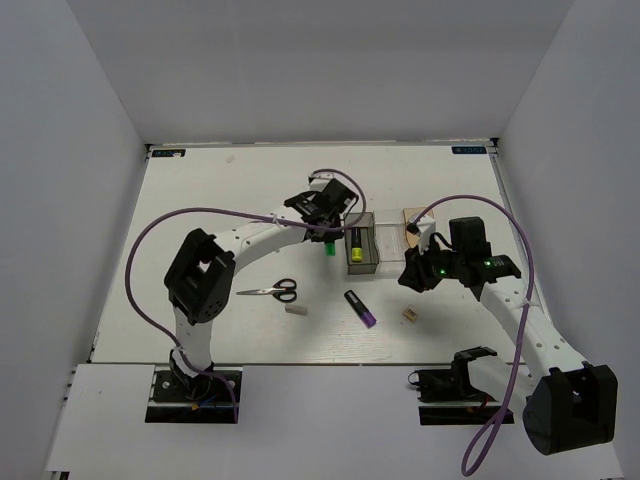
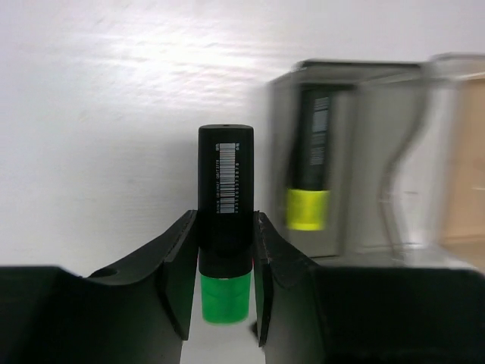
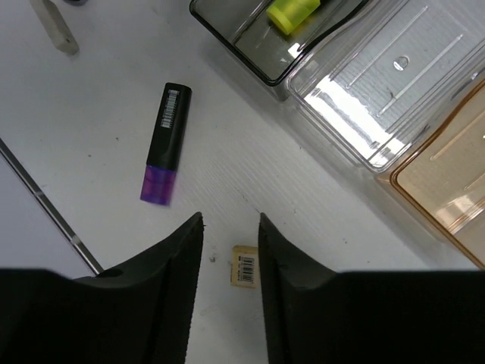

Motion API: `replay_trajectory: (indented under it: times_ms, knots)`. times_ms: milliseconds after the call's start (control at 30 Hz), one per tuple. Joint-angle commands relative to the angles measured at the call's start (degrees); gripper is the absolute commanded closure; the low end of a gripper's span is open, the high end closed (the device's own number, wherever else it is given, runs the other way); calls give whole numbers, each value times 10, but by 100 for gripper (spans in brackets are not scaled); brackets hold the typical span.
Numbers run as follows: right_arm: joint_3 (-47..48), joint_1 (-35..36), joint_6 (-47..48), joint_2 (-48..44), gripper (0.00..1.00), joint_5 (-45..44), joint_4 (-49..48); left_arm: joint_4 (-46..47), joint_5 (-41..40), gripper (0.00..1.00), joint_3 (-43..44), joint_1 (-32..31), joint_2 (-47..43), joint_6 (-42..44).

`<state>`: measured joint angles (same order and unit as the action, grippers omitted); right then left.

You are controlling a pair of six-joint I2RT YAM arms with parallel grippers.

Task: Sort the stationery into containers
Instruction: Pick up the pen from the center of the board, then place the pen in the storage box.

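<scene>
Item: green highlighter (image 2: 225, 182). Clamped at its middle between the fingers of the left end effector (image 2: 225, 231), green cap toward the wrist, black butt pointing away. Located just to the left of the dark box (image 2: 348, 152), close beside its left wall, not yet over it; lifted clear of the worktop (image 1: 200, 200). Long axis parallel to the long side of the dark box and to the yellow highlighter (image 2: 307, 208) already lying inside. Judged next move: short sideways shift to the right, over the rim of the dark box, no turning of the wrist needed, then release. Left arm plainly the nearer one for this. Right end effector (image 3: 227, 235): jaws apart, gripping nothing, hovering to the near right of the dark box, above a tan cube (image 3: 245, 265) on the worktop. Purple highlighter (image 3: 165, 144), scissors (image 1: 272, 291) and grey block (image 1: 296, 310): loose on the near side of the dark box, unsorted.
</scene>
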<state>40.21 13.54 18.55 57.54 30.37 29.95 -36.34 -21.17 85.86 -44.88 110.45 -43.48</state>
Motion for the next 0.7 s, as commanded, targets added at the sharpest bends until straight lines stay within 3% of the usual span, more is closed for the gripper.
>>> replay_trajectory:
  times_ms: [0,67,167,267,300,367,400,500,667]
  knots:
    - [19,0,3,-3,63,5,-3,18,11,99,60,-18,-25,10]
    - [21,0,5,-4,73,7,-2,13,23,99,101,-27,0,6]
    - [19,1,4,-4,74,11,-3,7,31,99,141,-29,29,-5]
    - [19,0,8,-2,63,15,-1,9,40,96,163,-32,65,-13]
    - [19,3,8,-1,51,16,0,10,43,89,168,-34,70,-14]
    - [18,3,11,0,45,21,4,10,51,75,180,-33,77,-20]
    - [20,3,12,2,44,26,5,6,51,67,185,-33,86,-20]
    - [21,7,17,7,44,33,8,6,57,58,185,-33,92,-22]
    - [24,22,18,18,42,36,9,6,59,57,183,-34,83,-20]
